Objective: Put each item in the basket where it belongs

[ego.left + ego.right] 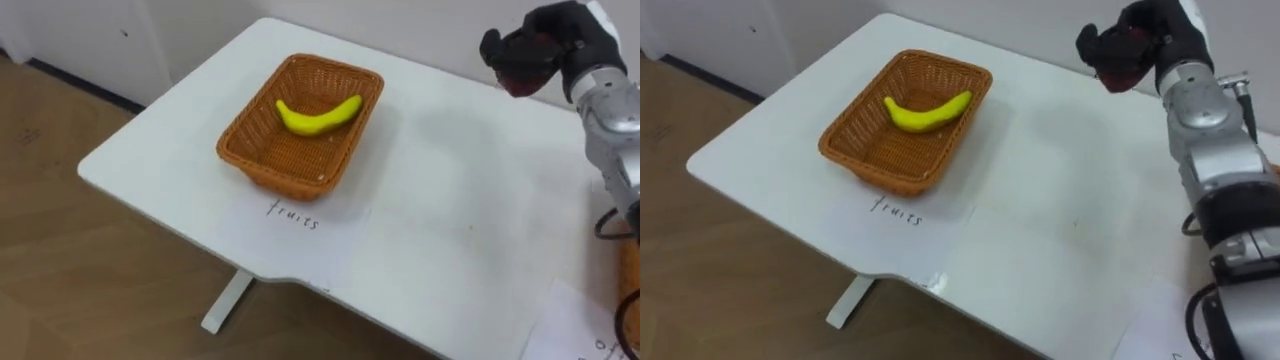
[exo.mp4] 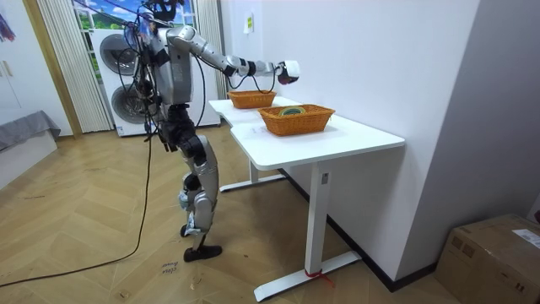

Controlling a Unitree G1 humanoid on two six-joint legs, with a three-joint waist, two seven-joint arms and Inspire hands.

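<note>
At far left, brown wooden floor. Next, a white rectangular surface point(image 1: 450, 230) reaching across to the right edge. On its left part, an oblong basket of woven orange-brown wicker point(image 1: 280, 175), standing upright. Inside it, one curved yellow banana point(image 1: 318, 115), lying across the bottom and well clear of the robot hand. Just in front of the basket, a white sheet of paper point(image 1: 300, 215) with handwriting, lying flat. Bare surface to the right of that. At upper right, raised above the far side of the surface and well apart from the basket, the black right robot hand point(image 1: 545, 45), fingers curled and clamped on a small dark red rounded thing point(image 1: 518, 78), largely hidden by the fingers. Probably a fruit such as an apple, though not certain. If so, likely firm, fairly light and smooth-skinned, prone to slipping in a loose grip, rolling once released and bruising if dropped. Best held round its widest part with fingers wrapped well about it, and let go low inside the basket, beside the banana rather than on top of it. At lower right, the corner of a second white paper sheet point(image 1: 575, 330). In the room view, a second woven wicker basket point(image 2: 297, 120) on the same surface.
</note>
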